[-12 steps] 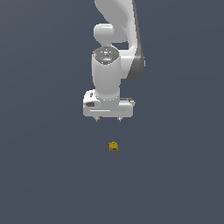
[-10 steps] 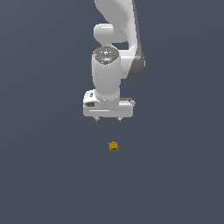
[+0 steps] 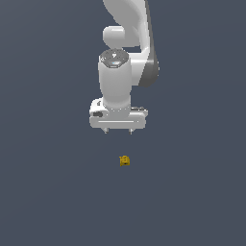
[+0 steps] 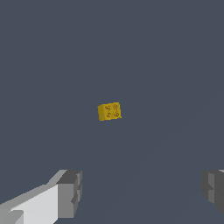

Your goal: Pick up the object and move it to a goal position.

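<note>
Exterior view: the white arm hangs from the top of the frame with its gripper [image 3: 118,130] pointing down at centre, and the object [image 3: 125,160], a tiny yellow-orange block, lies on the dark grey floor [image 3: 48,192] just below centre, apart from the fingertips. Wrist view: the object [image 4: 109,111], bearing small darker marks, sits near mid-frame, while the two grey fingers [image 4: 69,193] appear at the lower corners, spread wide with nothing between them. How high the fingertips stand above the floor probably cannot be judged from either view.
</note>
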{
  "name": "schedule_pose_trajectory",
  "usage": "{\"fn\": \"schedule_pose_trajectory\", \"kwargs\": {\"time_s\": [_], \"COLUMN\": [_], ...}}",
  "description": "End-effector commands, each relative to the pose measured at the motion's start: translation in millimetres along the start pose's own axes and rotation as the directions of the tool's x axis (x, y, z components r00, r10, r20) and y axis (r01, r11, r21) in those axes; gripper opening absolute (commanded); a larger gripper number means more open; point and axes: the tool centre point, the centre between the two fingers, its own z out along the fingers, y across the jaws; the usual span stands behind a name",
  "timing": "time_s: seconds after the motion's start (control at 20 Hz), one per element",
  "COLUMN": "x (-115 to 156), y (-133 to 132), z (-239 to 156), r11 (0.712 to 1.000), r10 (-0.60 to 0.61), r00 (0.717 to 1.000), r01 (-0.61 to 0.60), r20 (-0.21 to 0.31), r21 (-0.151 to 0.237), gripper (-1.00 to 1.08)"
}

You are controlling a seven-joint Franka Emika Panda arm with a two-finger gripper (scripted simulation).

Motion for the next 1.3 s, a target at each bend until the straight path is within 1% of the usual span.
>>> {"fn": "schedule_pose_trajectory", "kwargs": {"time_s": [0.0, 0.4, 0.8, 1.05, 1.25], "x": [0.0, 1.0, 5.2, 9.3, 13.2], "y": [-0.1, -0.5, -2.6, -4.7, -6.8], "z": [0.0, 1.7, 9.8, 18.0, 26.4], "r11": [1.000, 1.000, 0.992, 0.974, 0.945], "r10": [-0.002, 0.021, 0.124, 0.227, 0.327], "r00": [1.000, 1.000, 0.992, 0.974, 0.945], "r01": [0.002, -0.021, -0.124, -0.227, -0.327], "r20": [0.000, 0.001, 0.006, 0.012, 0.017], "r21": [0.000, 0.001, 0.004, 0.005, 0.004], "gripper": [1.00, 1.00, 1.00, 1.00, 1.00]}}
